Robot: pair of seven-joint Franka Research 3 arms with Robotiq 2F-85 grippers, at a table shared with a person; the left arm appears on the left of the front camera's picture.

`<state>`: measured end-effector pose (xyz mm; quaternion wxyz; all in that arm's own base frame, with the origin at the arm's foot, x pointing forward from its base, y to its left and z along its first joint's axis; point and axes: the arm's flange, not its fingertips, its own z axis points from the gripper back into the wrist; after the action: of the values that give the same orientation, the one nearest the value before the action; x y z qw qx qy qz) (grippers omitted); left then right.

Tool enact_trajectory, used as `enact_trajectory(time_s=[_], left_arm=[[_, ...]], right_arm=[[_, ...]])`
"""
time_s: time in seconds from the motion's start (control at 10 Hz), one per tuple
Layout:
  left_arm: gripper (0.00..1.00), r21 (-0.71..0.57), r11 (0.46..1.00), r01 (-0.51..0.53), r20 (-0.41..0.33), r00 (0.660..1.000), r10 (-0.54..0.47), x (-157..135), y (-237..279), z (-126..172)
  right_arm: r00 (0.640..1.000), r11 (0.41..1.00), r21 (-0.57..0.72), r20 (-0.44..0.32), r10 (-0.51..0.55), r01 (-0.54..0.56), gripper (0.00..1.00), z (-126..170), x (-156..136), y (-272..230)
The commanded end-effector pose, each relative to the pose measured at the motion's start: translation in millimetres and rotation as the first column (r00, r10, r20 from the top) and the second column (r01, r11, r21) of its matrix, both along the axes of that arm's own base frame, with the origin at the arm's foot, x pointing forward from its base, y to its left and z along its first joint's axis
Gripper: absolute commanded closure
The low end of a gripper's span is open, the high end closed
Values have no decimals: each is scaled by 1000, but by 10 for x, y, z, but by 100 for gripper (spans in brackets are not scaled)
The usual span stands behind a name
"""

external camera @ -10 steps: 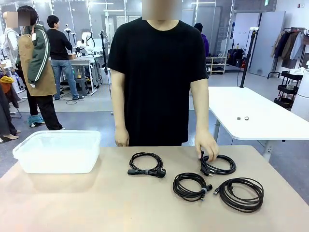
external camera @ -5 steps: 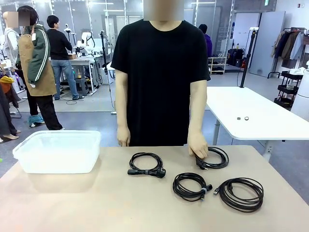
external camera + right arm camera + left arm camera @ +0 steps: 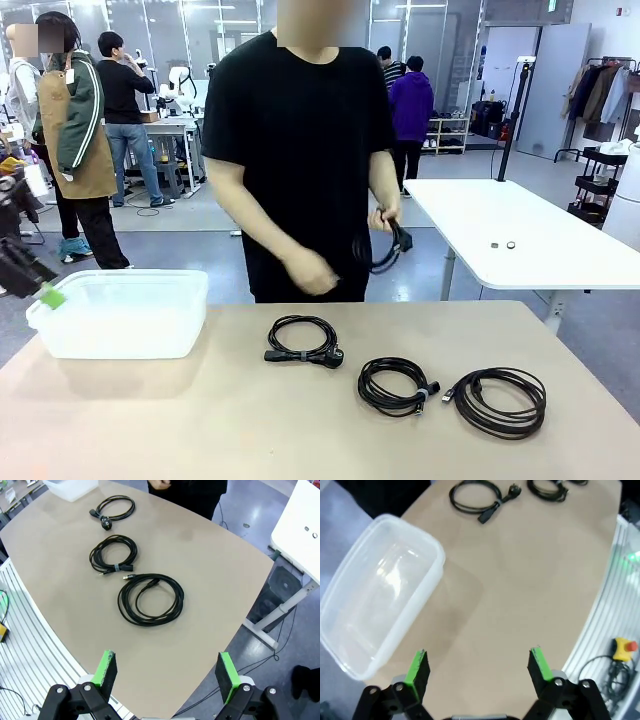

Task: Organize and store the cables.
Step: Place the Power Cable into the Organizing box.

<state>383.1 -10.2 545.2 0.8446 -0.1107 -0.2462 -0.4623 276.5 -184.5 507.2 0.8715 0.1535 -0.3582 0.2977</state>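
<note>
Three black coiled cables lie on the tan table: one with a plug (image 3: 305, 340) in the middle, one with a tie (image 3: 398, 385) nearer me, and a larger coil (image 3: 497, 400) at the right. The person at the far side holds another coiled cable (image 3: 385, 245) in one hand, above the table. My left gripper (image 3: 478, 666) hangs open over the table beside the clear bin (image 3: 437, 560); one of its pads (image 3: 52, 295) shows at the front view's left edge. My right gripper (image 3: 165, 669) stands open, high over the table's edge near the larger coil (image 3: 150, 599).
The clear plastic bin (image 3: 120, 312) stands at the table's far left. A white table (image 3: 520, 240) stands behind at the right. Other people stand in the room beyond. Bare tabletop lies between the bin and the coils.
The person has lifted the far right coil off the table and now holds it up in one hand. My left gripper has come into the front view's left edge.
</note>
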Motion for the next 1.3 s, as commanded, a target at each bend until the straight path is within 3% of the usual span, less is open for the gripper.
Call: enact_trajectory(time_s=[0.0, 0.1, 0.3, 0.6, 0.8, 0.9, 1.0, 1.2], left_arm=[[0, 74, 997, 32, -42, 999, -29, 165, -211, 109], [0, 77, 997, 26, -38, 999, -23, 225, -477, 156], [0, 202, 979, 15, 2, 1000, -16, 354, -1359, 124], [0, 347, 927, 144, 50, 984, -171, 668, -2743, -303], [0, 337, 918, 210, 59, 968, -243, 873, -3176, -514], [0, 368, 883, 291, 26, 946, -323, 991, -3372, -681], [0, 393, 816, 423, -29, 893, -449, 1123, -3583, -908], [0, 439, 758, 483, -72, 860, -506, 1178, -3784, -1044]], right_arm=[[1000, 1000, -1, 8, 11, -11, 0, 2, -7, -9], [1000, 1000, -1, 8, 11, -11, 0, 2, -7, -9], [1000, 1000, -1, 8, 11, -11, 0, 2, -7, -9], [1000, 1000, -1, 8, 11, -11, 0, 2, -7, -9], [1000, 1000, -1, 8, 11, -11, 0, 2, -7, -9], [1000, 1000, -1, 8, 11, -11, 0, 2, -7, -9], [1000, 1000, -1, 8, 11, -11, 0, 2, -7, -9], [1000, 1000, -1, 8, 11, -11, 0, 2, -7, -9]])
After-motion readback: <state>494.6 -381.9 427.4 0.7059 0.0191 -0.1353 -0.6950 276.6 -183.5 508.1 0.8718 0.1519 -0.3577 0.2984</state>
